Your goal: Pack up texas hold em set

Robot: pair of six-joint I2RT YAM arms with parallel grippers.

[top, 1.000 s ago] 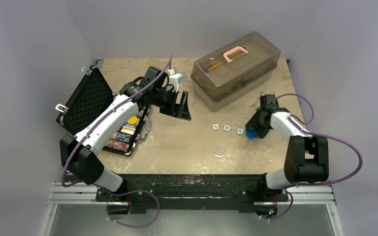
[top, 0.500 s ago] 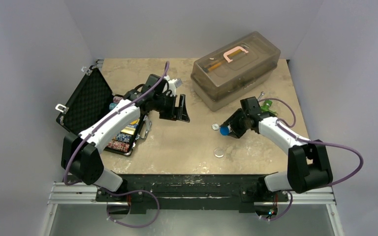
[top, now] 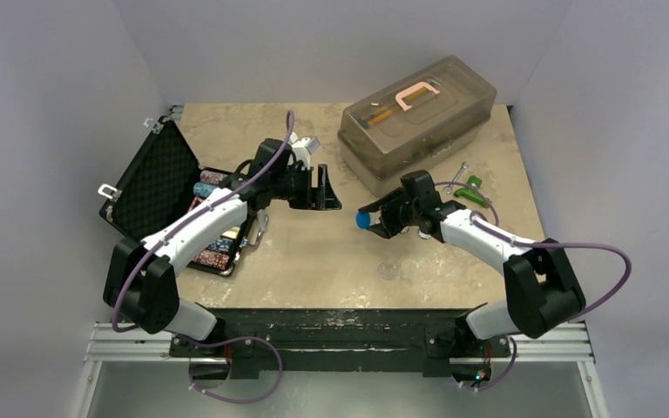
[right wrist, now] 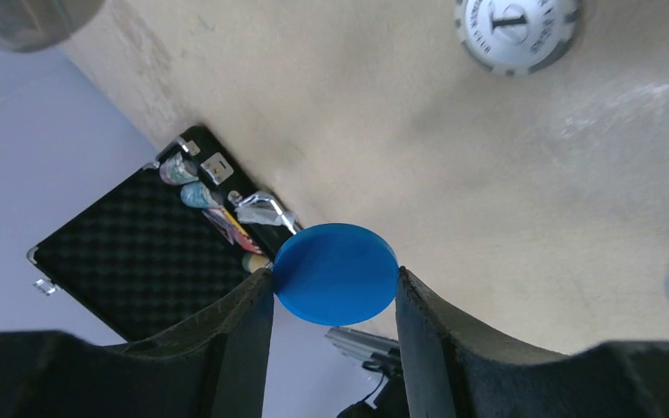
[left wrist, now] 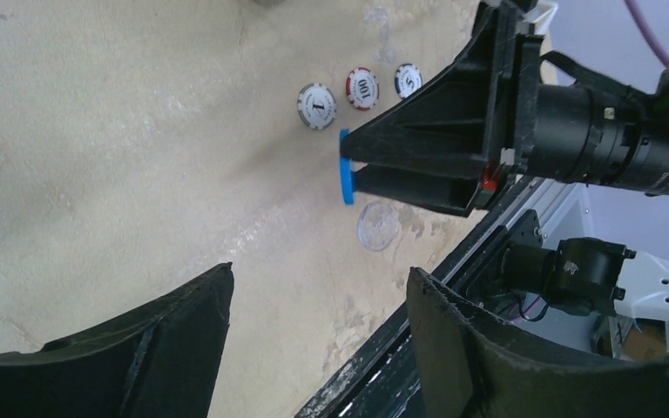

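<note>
The blue disc (right wrist: 335,273) looks thin, hard and light, smooth enough to slip, so I reckon a pinch across its rim suits it best. The right gripper (top: 368,219) has it just so, nipped edge-on between both fingers above the table (top: 314,261), at the middle of the overhead view. The left gripper (left wrist: 318,348) stands spread and empty, facing it. The open briefcase (top: 161,174) lies at the left, well apart from the disc.
</note>
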